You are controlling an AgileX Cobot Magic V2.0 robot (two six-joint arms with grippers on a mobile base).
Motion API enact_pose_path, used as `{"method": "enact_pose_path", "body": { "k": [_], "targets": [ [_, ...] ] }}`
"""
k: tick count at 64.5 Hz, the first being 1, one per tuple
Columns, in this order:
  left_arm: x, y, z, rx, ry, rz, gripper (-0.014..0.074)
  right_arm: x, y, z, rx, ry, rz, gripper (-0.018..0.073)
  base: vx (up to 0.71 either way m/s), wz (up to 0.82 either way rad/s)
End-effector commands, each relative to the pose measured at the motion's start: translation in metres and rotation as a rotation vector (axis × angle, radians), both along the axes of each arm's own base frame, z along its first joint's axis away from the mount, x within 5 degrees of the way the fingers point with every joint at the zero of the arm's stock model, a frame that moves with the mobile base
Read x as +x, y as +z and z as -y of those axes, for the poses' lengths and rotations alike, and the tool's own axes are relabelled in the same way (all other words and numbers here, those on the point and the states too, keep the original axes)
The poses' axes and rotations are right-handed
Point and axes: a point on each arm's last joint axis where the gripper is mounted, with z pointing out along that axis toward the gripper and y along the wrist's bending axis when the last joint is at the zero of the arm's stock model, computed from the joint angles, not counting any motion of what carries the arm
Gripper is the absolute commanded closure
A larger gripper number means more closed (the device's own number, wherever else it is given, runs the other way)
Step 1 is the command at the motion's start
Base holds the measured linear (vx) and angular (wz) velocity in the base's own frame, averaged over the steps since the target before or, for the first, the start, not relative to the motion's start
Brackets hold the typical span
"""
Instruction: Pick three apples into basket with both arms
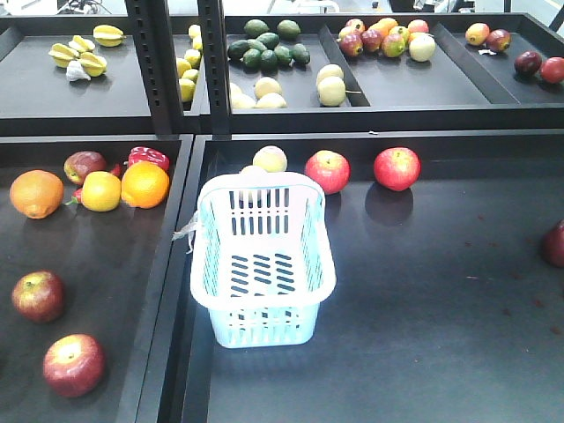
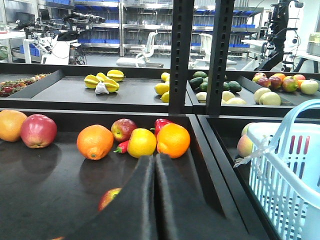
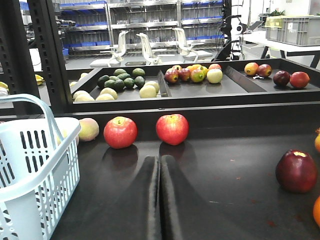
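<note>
The pale blue basket (image 1: 204,231) stands empty near the left edge of the right tray. Behind it, by the back wall, sit two red apples (image 1: 327,171) (image 1: 397,168); a dark red apple (image 1: 555,244) lies at the right edge. In the right wrist view my right gripper (image 3: 160,159) is shut on nothing, low over the tray, pointing between the two red apples (image 3: 120,132) (image 3: 172,129), with the dark apple (image 3: 296,171) to its right. My left gripper (image 2: 154,159) is shut and empty over the left tray, with the basket (image 2: 295,165) to its right. Neither arm shows in the front view.
The left tray holds three oranges (image 1: 144,184) (image 1: 36,193), a yellow apple (image 1: 100,190), a red pepper (image 1: 148,158) and several more red apples (image 1: 38,295) (image 1: 74,364) (image 1: 84,165). A pale apple (image 1: 270,159) sits behind the basket. Black uprights (image 1: 214,62) and a raised divider (image 1: 176,264) separate the trays.
</note>
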Motion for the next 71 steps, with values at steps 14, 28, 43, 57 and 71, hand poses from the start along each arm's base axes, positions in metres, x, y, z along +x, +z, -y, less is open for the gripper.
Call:
{"method": "enact_pose_path", "body": {
  "k": [14,28,43,57,71],
  "targets": [
    [-0.0002,-0.0009,-0.0001,0.000,0.001,0.060,0.0603,-0.0003,0.0023,0.0004,-0.011,-0.007,0.068,0.0564,0.01,0.01],
    [-0.0002,-0.0009,-0.0001,0.000,0.001,0.060,0.0603,-0.0003,0.0023,0.0004,-0.011,-0.007,0.068,0.0564,0.00,0.00],
    [-0.0002,-0.0009,-0.0001,0.000,0.001,0.060,0.0603,-0.0003,0.0023,0.0004,-0.011,-0.007,0.068,0.0564,0.00,0.00],
    [-0.0002,-0.0009,-0.0001,0.000,0.001,0.060,0.0603,-0.0003,0.0023,0.0004,-0.011,-0.007,0.068,0.0564,0.00,0.00],
    [-0.0002,-0.0009,0.0000,-0.060,-0.001,0.063,0.0603,-0.0003,0.0023,0.0004,-0.011,-0.007,0.068,0.0564,0.00,0.00]
  ]
}}
